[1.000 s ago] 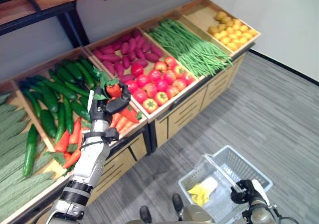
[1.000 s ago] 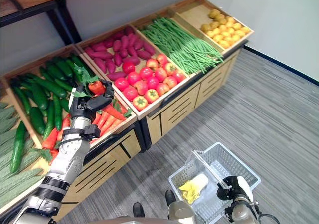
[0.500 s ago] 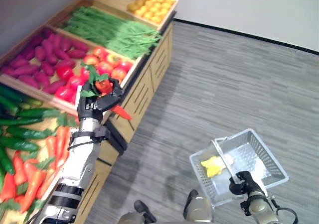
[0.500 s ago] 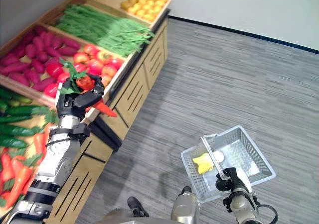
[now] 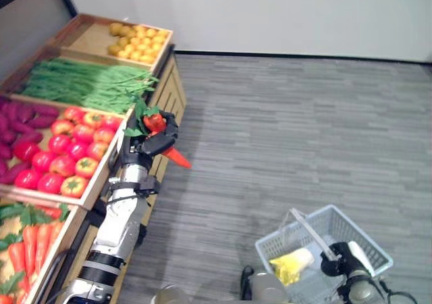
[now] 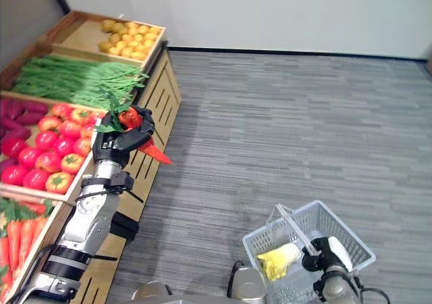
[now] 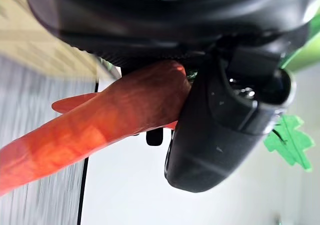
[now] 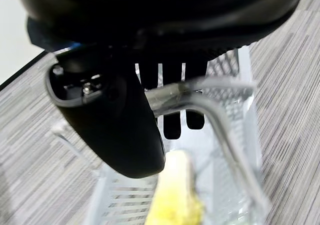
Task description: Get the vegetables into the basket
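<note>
1. Pointing its orange tip down toward the floor, the carrot (image 5: 165, 144) is showing green leaves at its top.
2. Curling around it, the left hand (image 5: 150, 144) is gripping it beside the stand (image 5: 177, 88).
3. Clasping the handle (image 6: 295, 228), the right hand (image 6: 325, 256) is carrying the basket (image 6: 351, 240), which is holding 1 yellow vegetable (image 6: 277, 260).

A grey striped carpet floor (image 5: 290, 135) is covering most of the room. A plain white wall (image 5: 283, 13) is standing at the far end, with a dark strip running along its bottom. A long wooden stand (image 6: 158, 94) with drawers is sitting along one side, holding wooden trays (image 5: 81, 37).
</note>
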`<state>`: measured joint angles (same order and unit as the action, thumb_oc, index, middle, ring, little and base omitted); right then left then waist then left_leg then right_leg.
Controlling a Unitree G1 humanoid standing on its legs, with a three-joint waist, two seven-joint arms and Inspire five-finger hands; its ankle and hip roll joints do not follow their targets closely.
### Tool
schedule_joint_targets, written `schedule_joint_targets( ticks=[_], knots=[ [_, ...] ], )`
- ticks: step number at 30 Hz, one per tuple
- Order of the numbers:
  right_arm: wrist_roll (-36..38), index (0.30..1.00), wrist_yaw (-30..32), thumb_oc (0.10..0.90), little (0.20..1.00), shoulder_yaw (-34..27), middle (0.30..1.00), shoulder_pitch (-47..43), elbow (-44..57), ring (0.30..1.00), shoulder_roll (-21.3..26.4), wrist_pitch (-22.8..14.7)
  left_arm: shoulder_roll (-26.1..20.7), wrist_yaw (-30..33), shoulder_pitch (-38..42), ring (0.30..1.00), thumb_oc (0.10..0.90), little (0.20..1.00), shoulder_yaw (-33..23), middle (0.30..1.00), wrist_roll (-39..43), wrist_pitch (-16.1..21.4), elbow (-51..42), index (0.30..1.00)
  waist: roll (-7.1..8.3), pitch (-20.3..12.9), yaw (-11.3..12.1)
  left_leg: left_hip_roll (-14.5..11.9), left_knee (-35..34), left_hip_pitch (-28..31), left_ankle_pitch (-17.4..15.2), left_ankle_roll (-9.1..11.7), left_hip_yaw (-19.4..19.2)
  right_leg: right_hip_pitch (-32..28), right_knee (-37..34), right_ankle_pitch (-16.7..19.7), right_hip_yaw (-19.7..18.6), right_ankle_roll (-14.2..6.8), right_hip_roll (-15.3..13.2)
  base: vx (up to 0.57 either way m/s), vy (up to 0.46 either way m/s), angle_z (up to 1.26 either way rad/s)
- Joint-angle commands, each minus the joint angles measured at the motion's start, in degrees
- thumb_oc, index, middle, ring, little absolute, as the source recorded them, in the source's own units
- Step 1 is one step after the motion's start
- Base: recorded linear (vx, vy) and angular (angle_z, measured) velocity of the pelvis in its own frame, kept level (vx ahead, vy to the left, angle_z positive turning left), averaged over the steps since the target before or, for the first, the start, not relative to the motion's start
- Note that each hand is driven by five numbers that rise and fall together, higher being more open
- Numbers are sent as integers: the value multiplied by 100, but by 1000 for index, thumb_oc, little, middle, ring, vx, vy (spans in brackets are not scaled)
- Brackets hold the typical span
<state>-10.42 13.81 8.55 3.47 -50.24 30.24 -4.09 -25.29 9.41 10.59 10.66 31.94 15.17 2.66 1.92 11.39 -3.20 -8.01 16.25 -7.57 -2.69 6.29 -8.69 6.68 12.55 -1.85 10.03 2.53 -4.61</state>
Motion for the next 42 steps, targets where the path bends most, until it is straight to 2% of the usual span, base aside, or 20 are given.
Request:
schedule_joint_targets(
  ticks=[1, 3, 4, 5, 6, 8, 9, 10, 15, 20, 27, 32, 37, 42],
  knots=[
    [18, 300, 329, 400, 300, -14, 300, -493, 366, 300, 613, -449, -184, -8, 450, 300, 400, 300, -243, 300, -39, 753, -459, 300, 121, -45, 17, -115, -147, -72, 389, -64, 82, -233, -470, 0, -244, -718, -235, 147, 122, -56],
    [7, 300, 368, 400, 300, 225, 300, -902, 349, 300, 774, -508, -215, -7, 431, 300, 400, 300, -221, 300, -70, 805, -514, 300, 2, -13, 260, 101, -999, -143, 740, 39, 1211, -204, -455, -32, -761, -745, -45, 126, 143, -66],
    [9, 300, 369, 400, 300, 231, 300, -911, 343, 300, 775, -509, -214, -7, 432, 300, 400, 300, -225, 300, -71, 806, -512, 300, 3, -8, 259, 100, -1010, -132, 742, 40, 1207, -202, -444, -41, -765, -743, -46, 101, 121, -93],
    [-11, 300, 329, 400, 300, 288, 300, -980, 350, 300, 814, -525, -218, -70, 396, 300, 400, 300, -249, 300, -9, 809, -530, 300, -23, -24, 231, 107, -1005, -41, 597, -16, 1187, -162, -330, -111, -893, -750, -20, 85, 105, -112],
    [-35, 300, 339, 400, 300, 276, 300, -970, 383, 300, 843, -537, -216, -45, 444, 300, 400, 300, -184, 300, -80, 803, -541, 300, -44, -37, 215, 93, -1033, -16, 659, 6, 1085, -151, -284, -110, -869, -769, -46, 116, 175, -99],
    [-45, 300, 323, 400, 300, 345, 300, -1114, 300, 300, 845, -550, -185, -120, 513, 300, 400, 300, -65, 300, -33, 817, -487, 300, -34, -54, 186, 205, -1075, 76, 568, -105, 974, -127, -165, -138, -967, -810, -110, 112, 213, -42],
    [-30, 300, 335, 400, 300, 380, 300, -1200, 270, 300, 801, -538, -179, -120, 547, 300, 400, 300, -24, 300, -21, 821, -485, 300, -22, -63, 169, 246, -1134, 123, 550, -154, 911, -105, -174, -102, -1033, -834, -149, 97, 253, -27],
    [-19, 300, 329, 400, 300, 399, 300, -1237, 322, 300, 731, -526, -163, -107, 588, 300, 400, 300, 51, 300, -31, 822, -452, 300, 26, -94, 157, 306, -1295, 239, 544, -209, 683, -85, -338, 0, -1157, -926, -240, 53, 174, -35],
    [-58, 300, 335, 400, 300, 412, 300, -1290, 125, 300, 686, -496, -214, -196, 592, 300, 400, 300, 158, 300, -27, 802, -442, 300, 89, -211, 200, 400, -1560, 358, 559, -273, 440, -28, -676, 230, -1298, -1063, -379, 56, 118, -34],
    [-59, 300, 362, 400, 300, 398, 300, -1349, -160, 300, 694, -465, -267, -231, 546, 300, 400, 300, 186, 300, -23, 772, -466, 300, 119, -278, 235, 419, -1737, 442, 587, -283, 390, -64, -927, 384, -1295, -1127, -440, 51, 39, -3],
    [-262, 300, 385, 400, 300, 768, 300, -2082, -1032, 300, 1022, -335, -466, -365, 560, 300, 400, 300, 364, 300, 49, 748, -595, 300, 165, -380, 330, 407, -1957, 630, 605, -248, 329, -199, -1343, 630, -1311, -1194, -474, 36, -2, -3],
    [-390, 300, 443, 400, 300, 1156, 300, -2726, -889, 300, 1240, -333, -579, -498, 631, 300, 400, 300, 550, 300, 119, 737, -771, 300, 146, -424, 361, 381, -2029, 775, 608, -218, 295, -339, -1487, 689, -1307, -1207, -461, 24, -4, -3],
    [-277, 300, 537, 400, 300, 1346, 300, -3248, -265, 300, 1181, -428, -640, -643, 743, 300, 400, 300, 772, 300, 131, 731, -967, 300, 118, -514, 380, 357, -2111, 898, 589, -196, 291, -476, -1641, 739, -1271, -1216, -449, 13, -6, -1],
    [-438, 300, 527, 400, 300, 1756, 300, -3730, -170, 300, 1179, -472, -661, -755, 886, 300, 400, 300, 1027, 300, 198, 719, -1035, 300, 101, -562, 413, 356, -2125, 963, 564, -187, 276, -540, -1717, 783, -1261, -1234, -443, 12, -5, 0]
  ],
)
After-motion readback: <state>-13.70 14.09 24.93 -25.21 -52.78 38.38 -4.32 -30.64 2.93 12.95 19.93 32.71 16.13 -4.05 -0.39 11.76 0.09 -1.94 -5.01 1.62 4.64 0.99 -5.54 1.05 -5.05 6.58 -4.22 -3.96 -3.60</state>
